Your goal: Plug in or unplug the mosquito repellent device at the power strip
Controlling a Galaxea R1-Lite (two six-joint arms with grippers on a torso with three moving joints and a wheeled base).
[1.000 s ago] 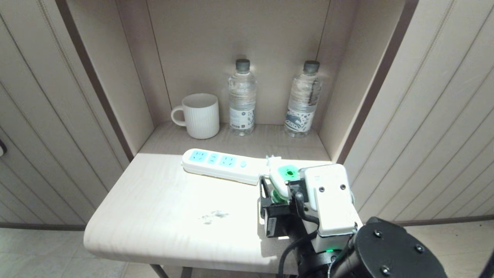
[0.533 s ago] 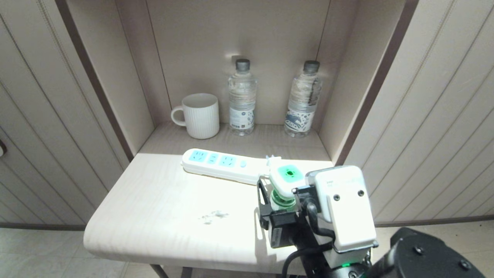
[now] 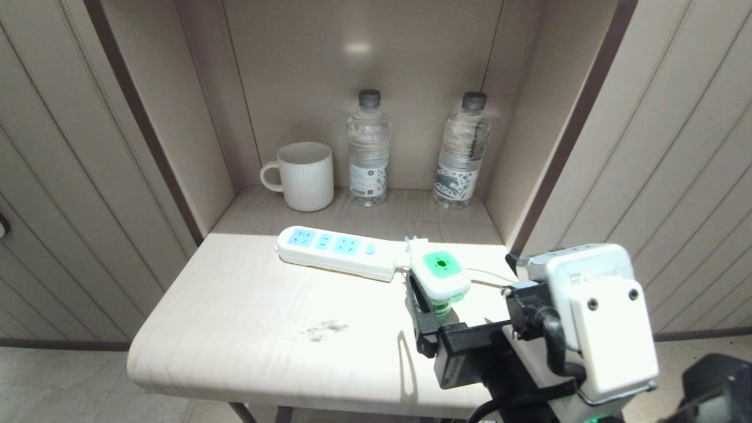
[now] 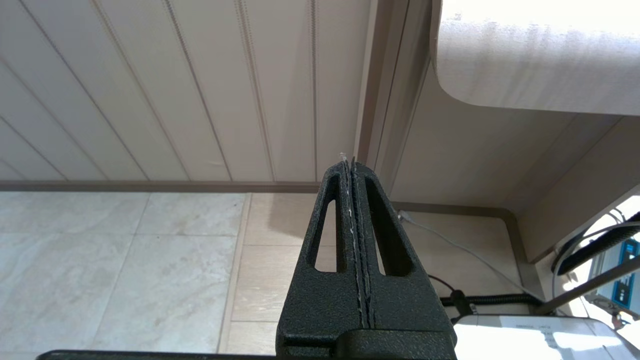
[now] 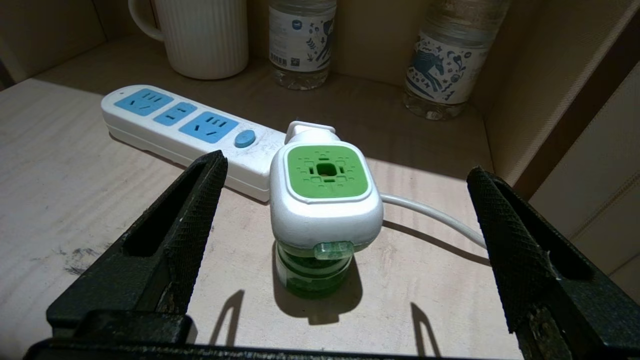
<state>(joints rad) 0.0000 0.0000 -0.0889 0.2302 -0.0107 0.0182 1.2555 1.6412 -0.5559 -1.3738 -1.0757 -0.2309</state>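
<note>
Your right claw (image 5: 345, 210) stands released, its two black fingers (image 5: 175, 235) spread wide on either side of the device (image 5: 325, 210) and touching nothing. It sits over the right side of the table (image 3: 247, 317), level with the tabletop. Your left claw (image 4: 352, 170) is clenched with nothing between its fingers, hanging low beside the table, over the tiled floor (image 4: 125, 270).

Around you, pale grooved panels (image 3: 76, 194) line the walls on both sides, and a recessed alcove (image 3: 364, 88) opens behind the table, framed by dark trim. The table is light wood grain with a rounded front edge and a small dark smudge (image 3: 323, 330) near the middle. Its surface runs back into the alcove as a shelf.

On that shelf you see two water bottles (image 3: 369, 155) standing upright and apart, and a ribbed white mug (image 3: 302, 176) to their left, handle pointing left.

The strip (image 3: 338, 251) lies flat near the back of the tabletop, all three blue sockets empty, its cable (image 5: 430, 215) leaving at the right end. The device stands upright on the table just beside that right end, unplugged, green face up, green bottle beneath. Whether it touches the strip you cannot tell.
</note>
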